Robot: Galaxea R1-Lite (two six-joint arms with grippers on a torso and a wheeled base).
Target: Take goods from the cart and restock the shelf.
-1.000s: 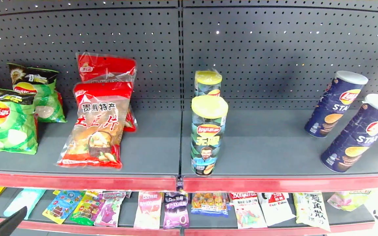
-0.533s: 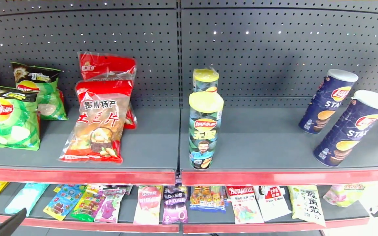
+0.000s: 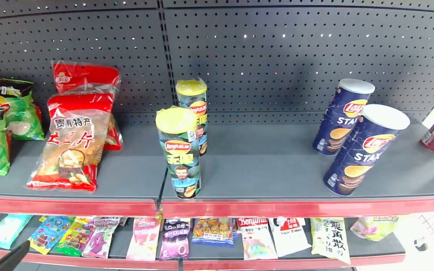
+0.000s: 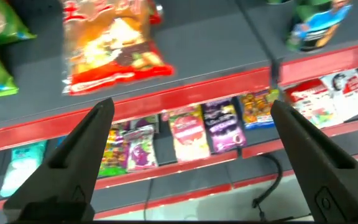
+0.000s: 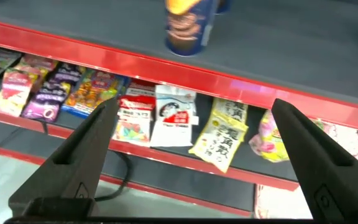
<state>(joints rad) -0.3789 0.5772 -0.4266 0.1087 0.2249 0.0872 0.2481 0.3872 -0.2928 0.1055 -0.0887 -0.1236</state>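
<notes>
Left jaws: released, spread wide, holding nothing, in front of the lower shelf (image 3: 89, 260). Right jaws: likewise released and empty, at the same level. The lower shelf carries a row of flat snack packets (image 3: 213, 231). On the upper shelf (image 3: 262, 169), the front green canister (image 3: 181, 158) stands upright at the red edge, with the rear green canister (image 3: 193, 109) just behind it. Blue canisters (image 3: 364, 154) stand to the right, red bags (image 3: 70, 146) to the left. A pegboard panel (image 3: 277, 56) closes the rear.
</notes>
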